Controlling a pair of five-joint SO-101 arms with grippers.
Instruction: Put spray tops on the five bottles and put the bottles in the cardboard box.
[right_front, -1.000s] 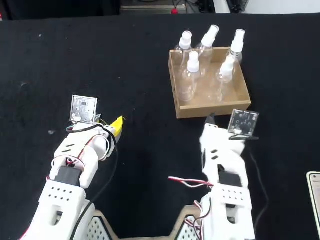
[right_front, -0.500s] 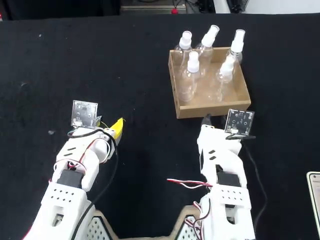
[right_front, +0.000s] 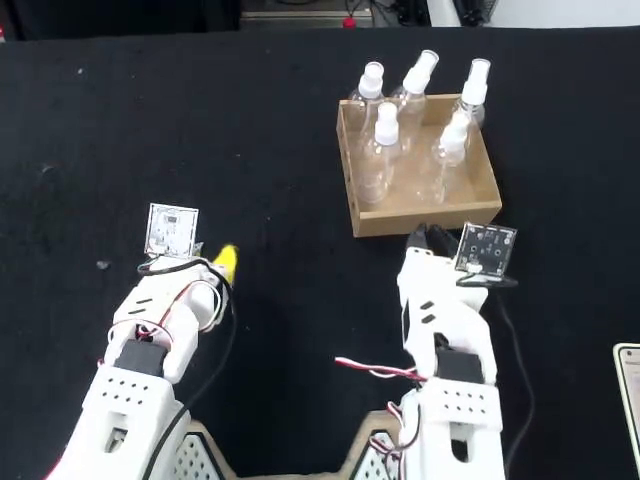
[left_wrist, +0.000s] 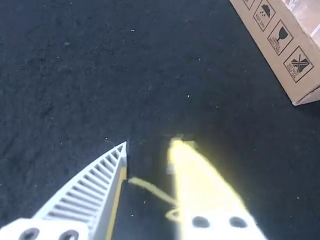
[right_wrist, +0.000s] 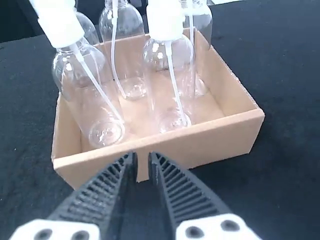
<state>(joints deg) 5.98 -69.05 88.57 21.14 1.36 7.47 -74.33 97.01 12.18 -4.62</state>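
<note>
The cardboard box (right_front: 425, 217) stands at the back right of the black table, holding several clear bottles. Each bottle carries a white spray top, such as one at the box's front left (right_front: 383, 145) and one at the front right (right_front: 448, 150). My right gripper (right_front: 422, 236) sits just short of the box's front wall (right_wrist: 165, 150), its black fingers (right_wrist: 175, 185) shut and empty. Two bottles (right_wrist: 95, 95) (right_wrist: 170, 80) stand upright close behind that wall. My left gripper (right_front: 220, 262) hangs over bare cloth left of the box. Its white and yellow fingers (left_wrist: 195, 180) stand slightly open (left_wrist: 149, 146) with nothing between. A box corner (left_wrist: 280, 40) shows farther off.
A white flat object (right_front: 628, 395) lies at the table's right edge. Both arm bases stand at the near edge. Open black cloth (right_front: 200, 120) stretches left of and behind the box.
My left gripper drew back a little toward its base, and its yellow finger shows narrower. My right gripper swayed slightly left and back. Box and bottles stayed put.
</note>
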